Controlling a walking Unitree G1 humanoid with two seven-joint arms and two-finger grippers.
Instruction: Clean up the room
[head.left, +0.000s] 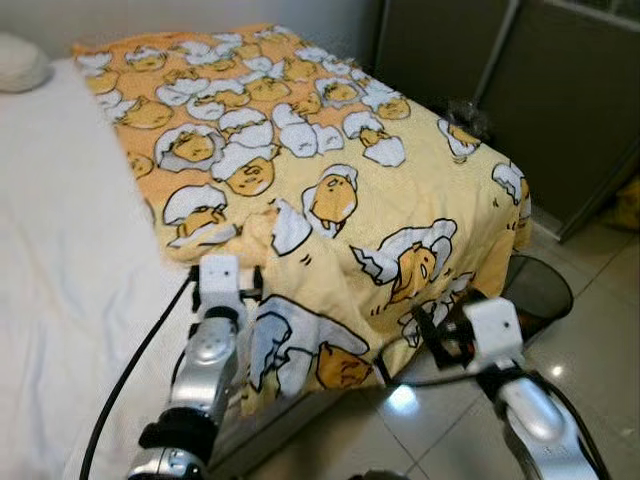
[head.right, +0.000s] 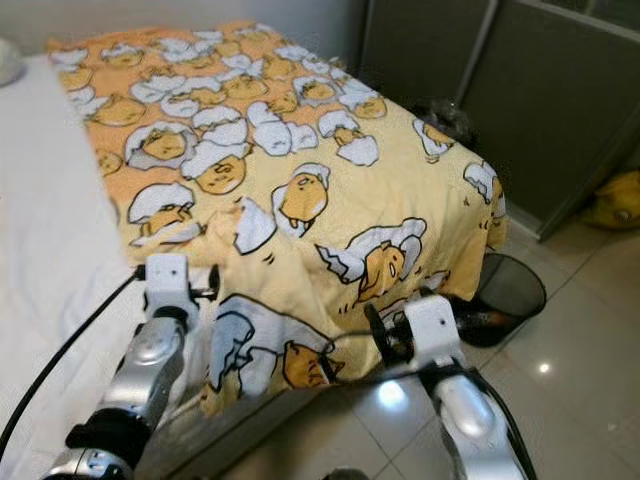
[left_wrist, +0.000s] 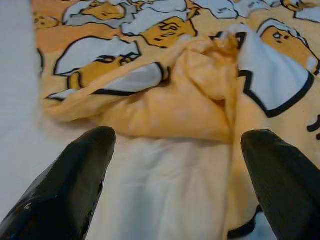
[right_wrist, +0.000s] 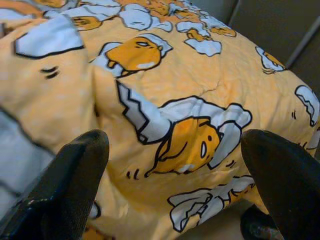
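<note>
A yellow blanket (head.left: 300, 170) printed with egg cartoons covers the right part of a bed and hangs over its foot. Its near left edge is rumpled into a fold (left_wrist: 200, 95) on the white sheet (head.left: 60, 250). My left gripper (left_wrist: 177, 165) is open just in front of that fold, fingers (left_wrist: 75, 175) resting over the white sheet, nothing between them. My right gripper (right_wrist: 175, 170) is open too, hovering close to the blanket's hanging corner (right_wrist: 165, 130) at the foot of the bed. Both wrists (head.left: 220, 280) (head.left: 490, 330) sit low in the head views.
A black mesh waste bin (head.left: 535, 290) stands on the tiled floor beside the bed's foot. Dark wardrobe doors (head.left: 560, 90) line the right. A yellow object (head.right: 615, 200) lies on the floor at the far right. A white pillow (head.left: 20, 62) rests at the head.
</note>
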